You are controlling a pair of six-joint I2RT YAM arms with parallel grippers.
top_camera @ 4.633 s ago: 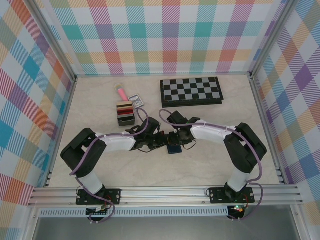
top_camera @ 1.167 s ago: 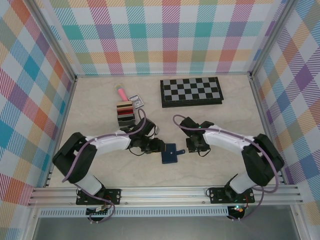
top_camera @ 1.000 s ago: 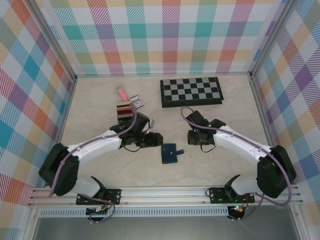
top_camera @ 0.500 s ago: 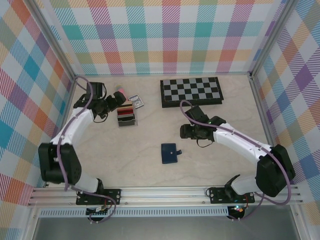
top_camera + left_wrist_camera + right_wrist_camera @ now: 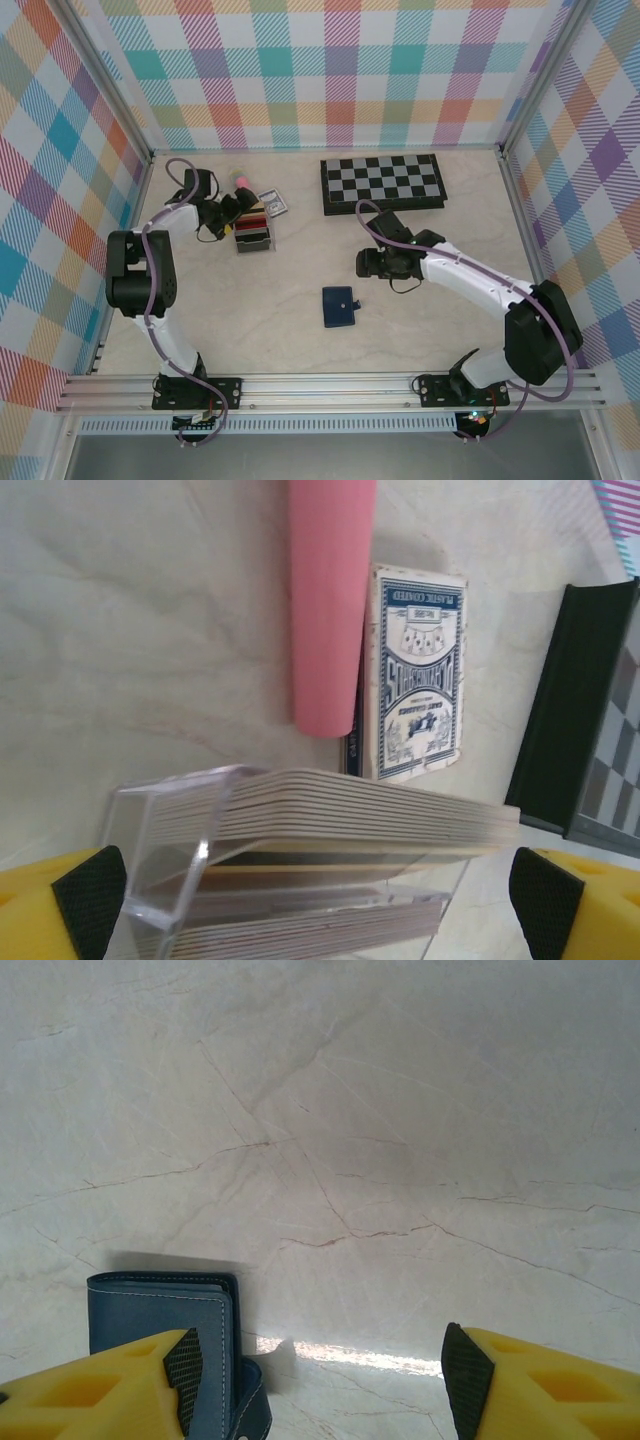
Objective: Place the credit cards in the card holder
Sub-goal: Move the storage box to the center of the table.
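The credit cards (image 5: 330, 805) are stacked on edge in a clear slotted stand (image 5: 252, 230) at the back left; red and dark ones show from above. My left gripper (image 5: 318, 905) is open, its fingertips (image 5: 88, 900) on either side of the stand's near end, and it holds nothing. In the top view it (image 5: 232, 213) sits just left of the stand. The card holder (image 5: 341, 306), a navy wallet, lies folded on the table in the middle, tab to the right. My right gripper (image 5: 366, 263) hovers open behind and to the right of it. In the right wrist view the wallet (image 5: 150, 1305) lies by the left finger of that gripper (image 5: 322, 1375).
A pink cylinder (image 5: 330, 600) and a blue-and-white card box (image 5: 420, 675) lie just beyond the stand. The folded chessboard (image 5: 382, 183) sits at the back centre, its dark edge (image 5: 560, 720) close to the stand's right. Metal rails edge the table (image 5: 440, 330).
My left arm has swung from beside the wallet to the card stand at the back left and opened fully. My right gripper has drawn back from the wallet and opened wider.
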